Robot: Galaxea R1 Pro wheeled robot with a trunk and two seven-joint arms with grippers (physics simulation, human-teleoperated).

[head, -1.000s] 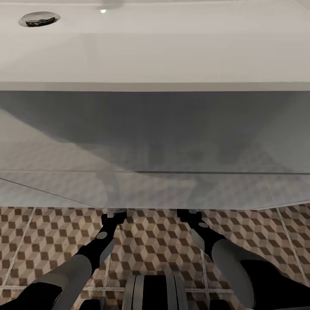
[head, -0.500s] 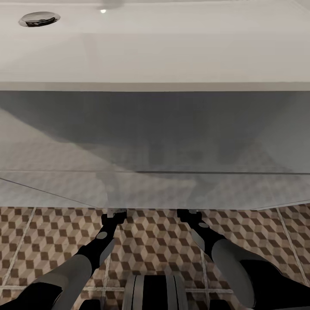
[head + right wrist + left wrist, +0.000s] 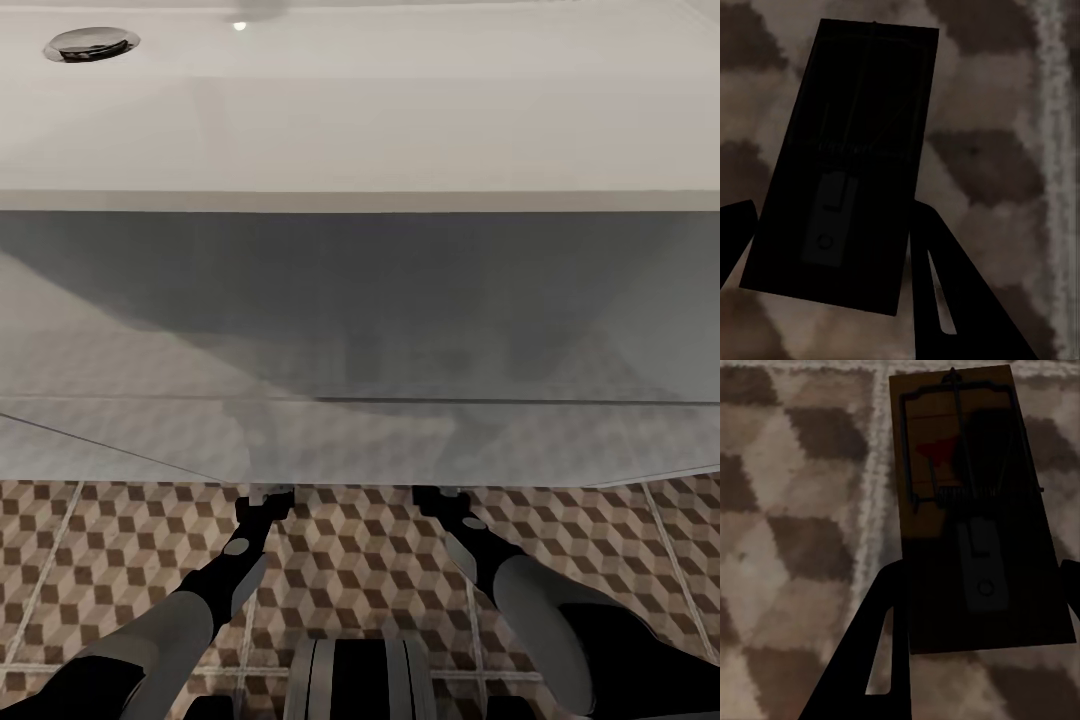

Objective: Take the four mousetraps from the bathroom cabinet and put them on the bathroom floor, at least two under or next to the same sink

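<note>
White bathroom sink (image 3: 360,120) hides both end effectors; each grasps a mousetrap (image 3: 967,502) (image 3: 844,165) above bathroom floor (image 3: 120,540).

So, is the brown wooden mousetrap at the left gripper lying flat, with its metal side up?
Yes, metal side up. The brown wooden mousetrap shows its wire and red spot, between the left gripper's dark fingers. Whether it rests on the tiles, cannot tell.

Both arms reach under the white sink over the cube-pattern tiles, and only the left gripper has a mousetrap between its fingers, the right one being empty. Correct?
Not quite: the right gripper is not empty. The right wrist view shows a mousetrap between its fingers, dark in shadow over the tiles. The left gripper has a mousetrap too, and both arms do reach under the sink.
</note>
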